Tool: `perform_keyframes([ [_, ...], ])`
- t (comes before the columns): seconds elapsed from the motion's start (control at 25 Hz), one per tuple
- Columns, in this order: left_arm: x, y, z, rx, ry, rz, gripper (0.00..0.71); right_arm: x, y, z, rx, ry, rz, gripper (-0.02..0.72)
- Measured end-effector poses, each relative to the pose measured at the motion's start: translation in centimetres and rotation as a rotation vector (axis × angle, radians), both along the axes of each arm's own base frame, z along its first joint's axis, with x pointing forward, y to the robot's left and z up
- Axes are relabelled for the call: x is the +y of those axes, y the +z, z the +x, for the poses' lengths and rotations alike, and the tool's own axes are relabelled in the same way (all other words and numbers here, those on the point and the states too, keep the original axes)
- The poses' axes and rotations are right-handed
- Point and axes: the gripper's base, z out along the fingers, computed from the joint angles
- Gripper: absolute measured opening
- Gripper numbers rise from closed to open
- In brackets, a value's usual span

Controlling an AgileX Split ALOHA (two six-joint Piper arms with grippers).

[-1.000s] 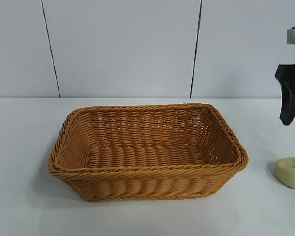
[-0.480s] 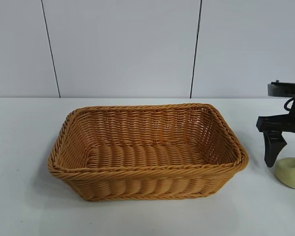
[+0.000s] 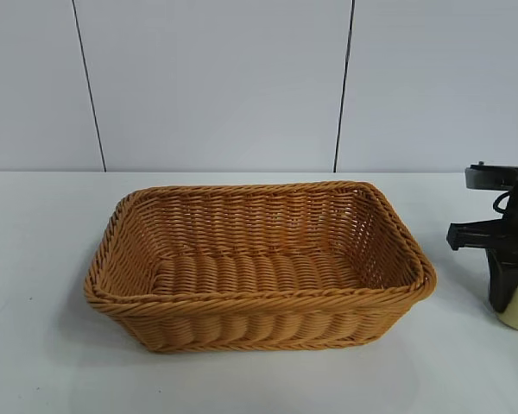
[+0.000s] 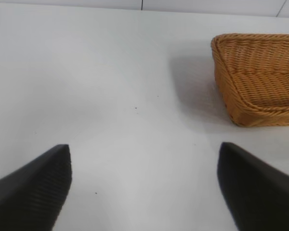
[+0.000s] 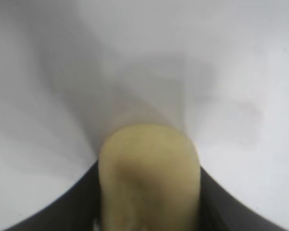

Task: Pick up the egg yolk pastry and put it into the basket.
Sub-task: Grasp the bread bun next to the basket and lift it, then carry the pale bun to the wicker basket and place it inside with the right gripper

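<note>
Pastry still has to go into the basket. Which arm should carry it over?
Right. The right gripper is closed on the egg yolk pastry beside the basket. The left gripper hangs open over bare table.

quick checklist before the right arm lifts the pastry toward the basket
1. Right tool closed on pastry: ok, fingers press both its sides.
2. Pastry centred in the grip: ok in the right wrist view.
3. Pastry clear of the table: not ok, it sits at table level.
4. Basket upright, nothing inside: ok.
5. Left tool out of the path: ok, open over bare table beside the basket.
6. Grip firm enough to lift: cannot tell.
</note>
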Motion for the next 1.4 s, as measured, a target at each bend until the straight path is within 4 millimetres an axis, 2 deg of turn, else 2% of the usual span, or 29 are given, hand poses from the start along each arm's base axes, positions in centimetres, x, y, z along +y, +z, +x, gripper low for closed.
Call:
perform_keyframes([
  [0.2,0.0,0.0,0.0,0.000,0.000,0.000,0.601,0.0,3.2,-0.3,-0.057,0.007,-0.006,0.162],
  [0.36,0.0,0.0,0.0,0.000,0.000,0.000,0.601,-0.1,7.2,-0.1,-0.080,0.020,-0.018,0.162],
  [0.56,0.0,0.0,0.0,0.000,0.000,0.000,0.601,-0.2,12.2,1.6,-0.135,0.038,-0.021,0.162],
  [0.76,0.0,0.0,0.0,0.000,0.000,0.000,0.601,0.8,15.4,2.8,-0.196,0.044,0.017,0.162],
  [0.84,0.0,0.0,0.0,0.000,0.000,0.000,0.601,2.1,16.2,3.1,-0.226,0.075,0.027,0.162],
  [1.0,0.0,0.0,0.0,0.000,0.000,0.000,0.601,5.8,17.2,3.1,-0.258,0.170,0.049,0.162],
  [1.4,0.0,0.0,0.0,0.000,0.000,0.000,0.601,15.8,16.9,1.0,-0.285,0.373,0.106,0.161],
])
